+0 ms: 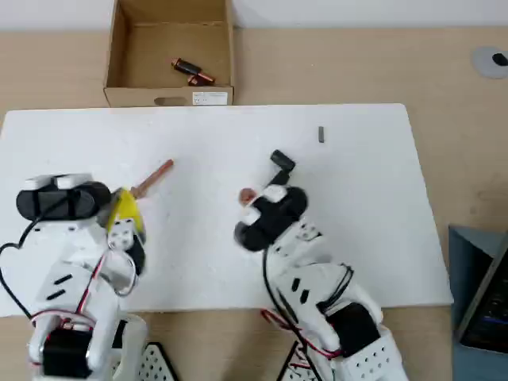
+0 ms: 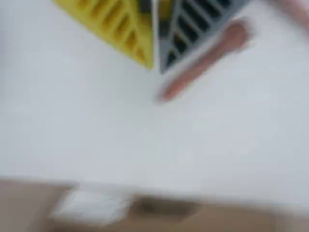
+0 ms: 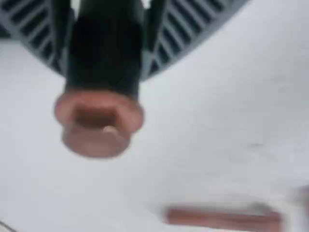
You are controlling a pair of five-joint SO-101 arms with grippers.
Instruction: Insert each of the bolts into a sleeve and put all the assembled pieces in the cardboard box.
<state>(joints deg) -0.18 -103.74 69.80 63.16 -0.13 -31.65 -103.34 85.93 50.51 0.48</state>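
My right gripper [image 3: 104,63] is shut on a black sleeve [image 3: 104,48], and the copper head of a bolt [image 3: 99,123] sticks out of the sleeve's end. From above, that copper head [image 1: 247,195] shows beside the right gripper [image 1: 266,184] over the middle of the white board [image 1: 357,238]. A loose copper bolt [image 1: 155,178] lies on the board, just off the tip of my left gripper [image 1: 131,200]. The left gripper's [image 2: 155,67] yellow and grey fingers are shut, with the bolt [image 2: 203,65] beside the grey one. The cardboard box [image 1: 115,71] at the back left holds two assembled pieces [image 1: 192,71].
A small grey piece [image 1: 321,134] lies on the board at the back right. The same loose bolt [image 3: 222,217] shows on the board in the right wrist view. A dark device [image 1: 480,302] sits off the board's right edge.
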